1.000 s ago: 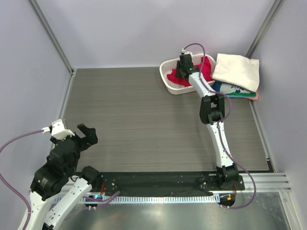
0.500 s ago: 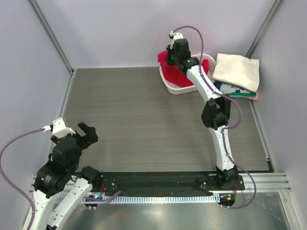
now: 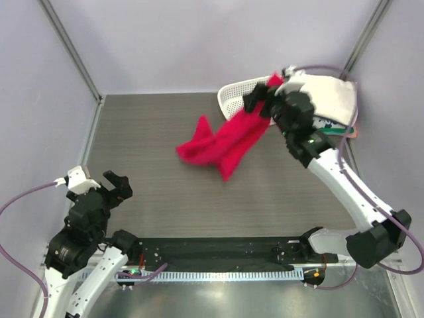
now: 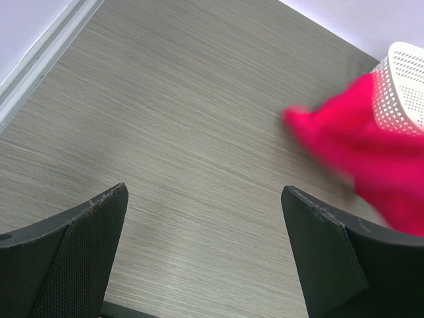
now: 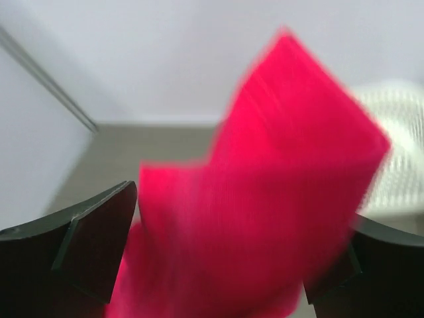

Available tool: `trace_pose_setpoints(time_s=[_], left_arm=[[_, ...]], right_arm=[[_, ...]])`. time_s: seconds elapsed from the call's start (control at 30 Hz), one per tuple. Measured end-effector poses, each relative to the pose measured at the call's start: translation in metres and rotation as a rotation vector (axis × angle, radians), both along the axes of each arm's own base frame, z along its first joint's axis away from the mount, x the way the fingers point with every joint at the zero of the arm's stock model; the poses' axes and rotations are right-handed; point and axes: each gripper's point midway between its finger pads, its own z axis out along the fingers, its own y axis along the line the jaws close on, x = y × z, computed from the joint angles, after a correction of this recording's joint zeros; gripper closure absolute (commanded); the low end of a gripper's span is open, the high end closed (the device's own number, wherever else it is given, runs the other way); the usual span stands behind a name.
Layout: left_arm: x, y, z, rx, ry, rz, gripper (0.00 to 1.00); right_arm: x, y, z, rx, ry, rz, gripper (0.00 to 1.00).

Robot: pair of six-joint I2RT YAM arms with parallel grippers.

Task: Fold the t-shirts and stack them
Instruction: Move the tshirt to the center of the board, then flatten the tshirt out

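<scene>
A crimson-red t-shirt point(image 3: 225, 142) hangs stretched in the air over the table's middle, trailing left from my right gripper point(image 3: 263, 104). In the right wrist view it is a blurred red sheet point(image 5: 265, 185) filling the gap of the right gripper point(image 5: 232, 265), whose fingers stand wide apart, open; whether cloth still touches them I cannot tell. A cream-white t-shirt point(image 3: 328, 93) lies folded at the back right on a teal-printed one point(image 3: 330, 126) and a pink edge point(image 3: 352, 132). My left gripper point(image 3: 116, 185) point(image 4: 205, 245) is open over bare table at the near left, the red t-shirt point(image 4: 358, 146) far ahead.
The white perforated basket point(image 3: 232, 98) point(image 4: 404, 86) point(image 5: 397, 152) stands at the back, just left of the right gripper. Pale walls close the table on the left, back and right. A metal rail runs along the left edge point(image 4: 40, 59).
The right arm lifted the red t-shirt out of the basket and swung back toward the right. Its jaws have opened, and the shirt now streams left over the table. The left arm barely moved.
</scene>
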Motion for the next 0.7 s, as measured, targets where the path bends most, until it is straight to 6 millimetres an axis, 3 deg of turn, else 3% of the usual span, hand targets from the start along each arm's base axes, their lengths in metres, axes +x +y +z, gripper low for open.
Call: trace_pose_setpoints(time_s=[0.07, 0.1, 0.13, 0.2, 0.23, 0.3, 0.37, 0.43, 0.5, 0.57, 0.63, 0.7], left_arm=[[0.001, 0.000, -0.001, 0.002, 0.004, 0.000, 0.00], [0.001, -0.001, -0.001, 0.004, 0.009, -0.001, 0.00], [0.003, -0.002, -0.002, 0.009, 0.019, -0.004, 0.00], [0.007, -0.005, -0.005, 0.019, 0.047, -0.014, 0.00], [0.010, -0.009, -0.009, 0.027, 0.075, -0.026, 0.00], [0.017, -0.016, -0.014, 0.046, 0.129, -0.046, 0.00], [0.027, -0.025, -0.022, 0.067, 0.193, -0.066, 0.00], [0.035, -0.031, -0.029, 0.083, 0.235, -0.085, 0.00], [0.039, -0.037, -0.035, 0.092, 0.260, -0.111, 0.00], [0.040, -0.041, -0.039, 0.089, 0.268, -0.131, 0.00], [0.040, -0.043, -0.039, 0.081, 0.255, -0.142, 0.00], [0.041, -0.045, -0.037, 0.064, 0.238, -0.149, 0.00]], right_arm=[[0.003, -0.015, -0.091, -0.020, 0.206, -0.088, 0.00], [-0.003, -0.024, -0.152, -0.054, 0.352, -0.137, 0.00], [-0.013, -0.035, -0.200, -0.093, 0.472, -0.184, 0.00], [-0.045, -0.060, -0.276, -0.167, 0.676, -0.260, 0.00], [-0.061, -0.069, -0.298, -0.190, 0.744, -0.280, 0.00], [-0.084, -0.078, -0.311, -0.195, 0.804, -0.293, 0.01], [-0.095, -0.068, -0.296, -0.156, 0.770, -0.256, 0.00], [-0.103, -0.041, -0.277, -0.115, 0.718, -0.169, 0.01], [-0.117, -0.008, -0.273, -0.109, 0.709, -0.074, 0.01], [-0.132, 0.027, -0.284, -0.137, 0.735, 0.019, 0.02], [-0.145, 0.057, -0.312, -0.200, 0.800, 0.092, 0.02], [-0.146, 0.071, -0.337, -0.264, 0.862, 0.103, 0.02]])
